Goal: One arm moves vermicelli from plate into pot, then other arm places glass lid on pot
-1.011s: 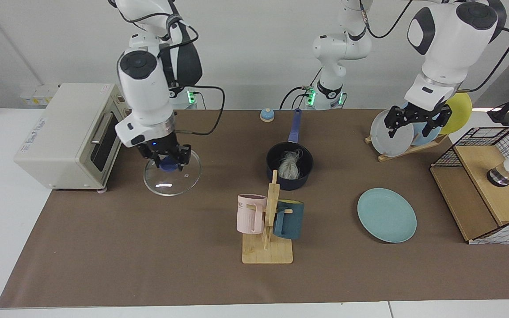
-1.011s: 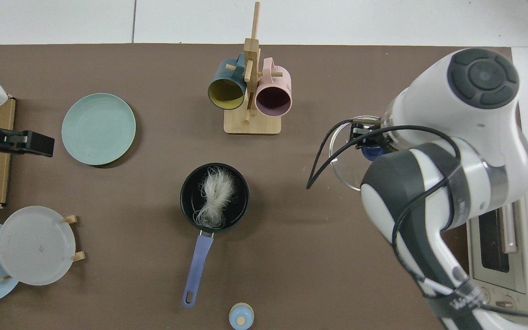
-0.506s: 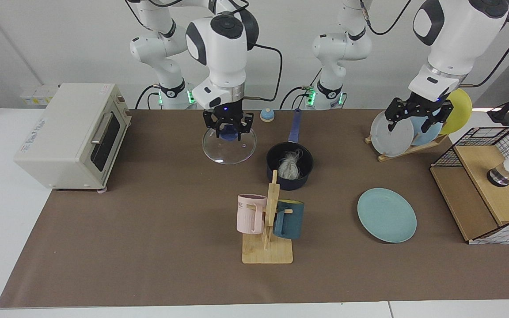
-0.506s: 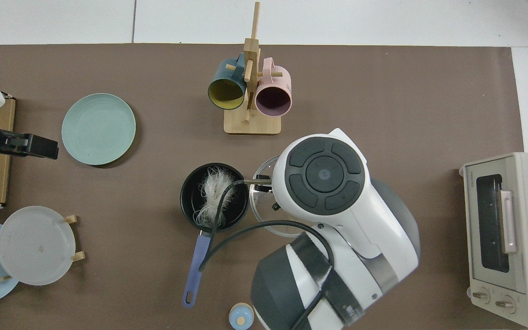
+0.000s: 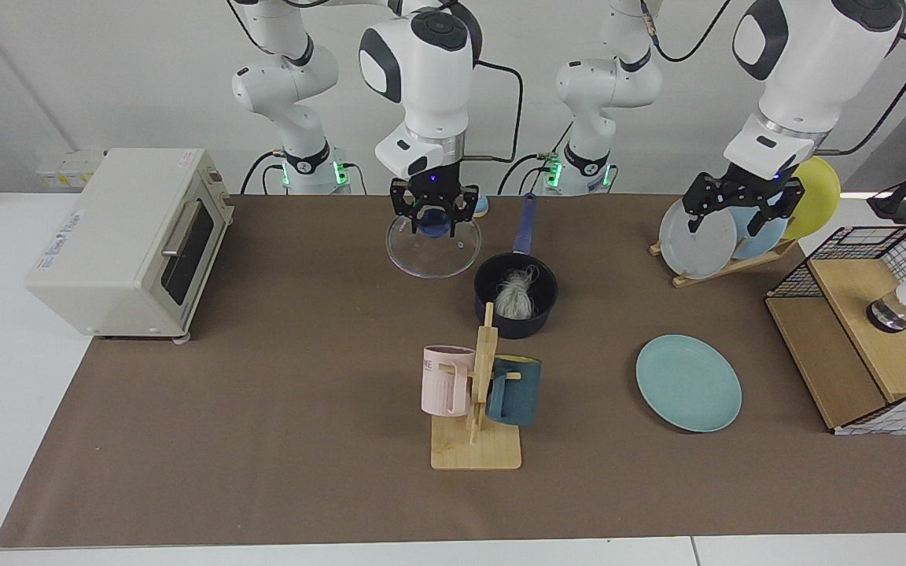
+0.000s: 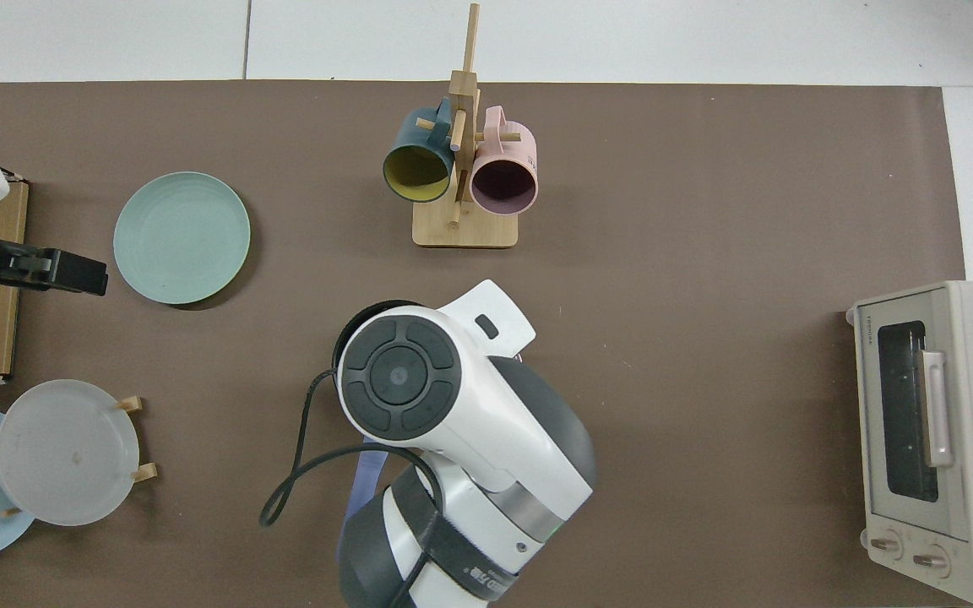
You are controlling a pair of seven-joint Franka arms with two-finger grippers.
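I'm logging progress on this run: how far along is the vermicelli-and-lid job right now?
Done: the vermicelli lies in the pot, and the plate is bare. In hand: the right gripper holds the glass lid by its knob, in the air just beside the pot, not over it yet. The left gripper waits open by the plate rack. Left: set the lid on the pot and let go.

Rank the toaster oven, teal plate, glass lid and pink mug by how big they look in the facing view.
Largest to smallest:
1. toaster oven
2. teal plate
3. glass lid, nearly plate-sized but farther from the camera, so unsure
4. pink mug
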